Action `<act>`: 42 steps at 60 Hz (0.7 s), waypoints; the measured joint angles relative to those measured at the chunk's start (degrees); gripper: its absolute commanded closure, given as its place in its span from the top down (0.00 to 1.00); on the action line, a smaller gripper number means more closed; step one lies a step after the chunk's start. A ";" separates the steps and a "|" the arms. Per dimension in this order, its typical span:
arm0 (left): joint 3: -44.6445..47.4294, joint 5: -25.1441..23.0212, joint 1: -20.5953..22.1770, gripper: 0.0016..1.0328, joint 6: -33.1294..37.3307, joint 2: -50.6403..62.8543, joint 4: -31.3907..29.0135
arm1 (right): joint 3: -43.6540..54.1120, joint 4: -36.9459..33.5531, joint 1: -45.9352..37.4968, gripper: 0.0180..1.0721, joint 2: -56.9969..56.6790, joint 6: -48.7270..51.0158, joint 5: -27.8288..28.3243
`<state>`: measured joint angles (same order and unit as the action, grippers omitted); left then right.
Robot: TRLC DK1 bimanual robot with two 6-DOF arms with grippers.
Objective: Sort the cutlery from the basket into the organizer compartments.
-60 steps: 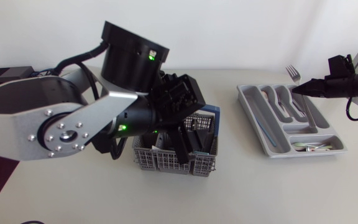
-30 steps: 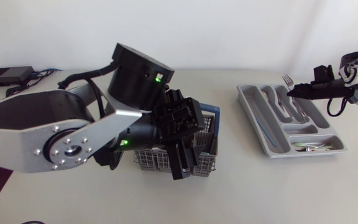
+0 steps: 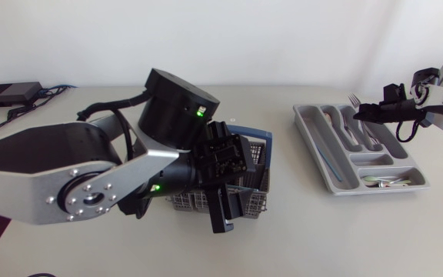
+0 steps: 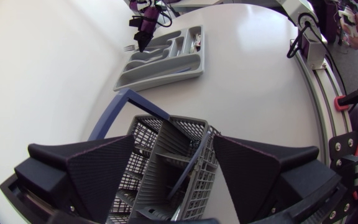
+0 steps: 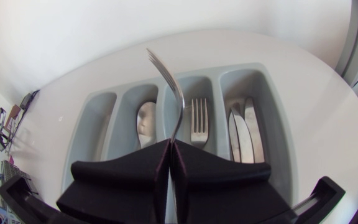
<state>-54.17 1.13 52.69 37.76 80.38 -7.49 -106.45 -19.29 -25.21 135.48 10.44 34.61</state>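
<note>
Pale table [image 3: 360,231] against a white wall. The fork [image 5: 181,103], tines up, is clamped in the right gripper [image 5: 169,148] over the 12 o'clock end of the organizer [image 3: 307,138], which lies at the table's 3 o'clock side. The basket [image 4: 149,132] sits near centre under the left gripper [image 4: 173,143], whose 2 fingers are spread, grasping nothing.

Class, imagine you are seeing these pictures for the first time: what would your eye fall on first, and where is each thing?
The bulky left arm dominates the table's middle, with the left end effector open over the grey basket. At the far right, the right end effector is shut on a fork, held above the grey organizer.
</note>
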 measured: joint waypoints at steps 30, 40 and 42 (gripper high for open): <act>0.85 0.02 0.46 0.82 0.04 0.04 0.02 | 2.08 0.15 1.55 0.54 2.12 0.28 -4.50; 1.81 0.02 1.09 0.82 0.02 0.39 0.04 | 7.45 2.93 1.53 0.67 -0.79 0.81 -5.66; 1.97 0.02 1.14 0.82 0.02 0.52 0.09 | 9.38 3.65 1.55 0.67 -2.29 1.38 -6.19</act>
<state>-52.21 1.15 53.82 37.78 80.90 -7.40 -97.08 -15.64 -23.66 133.19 11.81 28.42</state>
